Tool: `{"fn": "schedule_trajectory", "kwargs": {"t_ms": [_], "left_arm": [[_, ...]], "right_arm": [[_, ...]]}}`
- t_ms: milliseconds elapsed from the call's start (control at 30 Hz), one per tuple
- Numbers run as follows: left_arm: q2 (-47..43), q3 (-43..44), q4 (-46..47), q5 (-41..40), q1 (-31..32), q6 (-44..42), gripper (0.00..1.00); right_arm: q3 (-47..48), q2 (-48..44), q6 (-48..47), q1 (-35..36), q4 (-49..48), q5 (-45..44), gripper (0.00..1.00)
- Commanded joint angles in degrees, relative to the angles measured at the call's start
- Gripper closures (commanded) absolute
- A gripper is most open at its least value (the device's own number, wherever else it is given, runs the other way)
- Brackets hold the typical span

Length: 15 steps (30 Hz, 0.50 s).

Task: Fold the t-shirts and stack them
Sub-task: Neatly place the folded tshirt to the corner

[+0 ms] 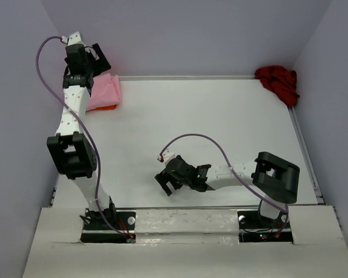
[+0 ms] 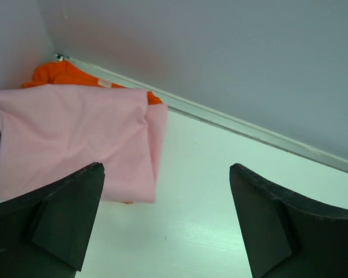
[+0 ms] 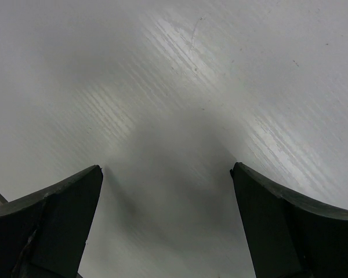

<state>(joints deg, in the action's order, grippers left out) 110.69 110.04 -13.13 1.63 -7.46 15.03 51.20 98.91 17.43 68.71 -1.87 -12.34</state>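
Left claw [image 2: 165,167] gapes empty over the folded light pink cloth t-shirt [image 2: 75,139] stacked on a bright orange one [image 2: 58,74] in the white table's [image 1: 209,127] far left corner, probably freeing folding room; right claw [image 1: 165,184] gapes too; crumpled dark red t-shirt [image 1: 277,81] waits far right.

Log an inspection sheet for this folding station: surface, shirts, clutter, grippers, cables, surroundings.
Surface: white table, bare across the middle.
Job's things: pink t-shirt folded, lying on the orange t-shirt in the far left corner; dark red t-shirt bunched up in the far right corner.
Clutter: nothing seen.
Grippers: left gripper jaws open, empty, by the pink t-shirt; right gripper jaws open, empty, over bare table.
Cables: purple cables, one looping along each arm, clear of the shirts.
Surroundings: plain walls on three sides.
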Motion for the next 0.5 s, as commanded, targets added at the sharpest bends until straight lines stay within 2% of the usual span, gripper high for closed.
{"fn": "schedule_trajectory", "kwargs": {"t_ms": [0, 33, 100, 200, 267, 333, 400, 467], "left_arm": [[-11.36, -14.37, 8.53, 1.89, 4.20, 1.58, 0.01], [-13.29, -21.11, 12.30, 2.15, 5.26, 2.45, 0.01], [-17.26, -27.21, 14.86, -0.81, 10.07, 2.47, 0.01], [-19.99, -32.32, 15.06, -4.52, 16.93, 1.23, 0.01], [-21.48, -35.75, 15.67, -5.94, 19.23, 3.50, 0.01], [-25.16, -42.16, 19.00, -4.36, 21.42, 5.44, 0.01], [-27.10, -50.13, 25.65, -4.09, 23.01, 7.82, 0.01], [-28.16, -53.25, 27.71, -5.22, 25.64, 8.53, 0.01]], "right_arm": [[-2.24, -3.90, 3.04, -1.29, -1.56, -3.74, 0.00], [-2.85, -4.86, 3.57, -2.08, -1.91, -3.92, 0.00], [-3.47, -9.07, 4.98, -4.45, -2.00, -5.23, 0.00], [-3.22, -14.60, 6.21, -9.37, -2.09, -6.12, 0.00], [-2.16, -16.12, 6.56, -12.53, -1.91, -4.72, 0.00], [0.91, -16.04, 7.44, -16.66, -0.34, -5.24, 0.00], [6.33, -13.42, 7.27, -18.60, 1.60, -9.70, 0.00], [9.78, -11.05, 5.52, -19.48, 4.67, -13.74, 0.00]]}}
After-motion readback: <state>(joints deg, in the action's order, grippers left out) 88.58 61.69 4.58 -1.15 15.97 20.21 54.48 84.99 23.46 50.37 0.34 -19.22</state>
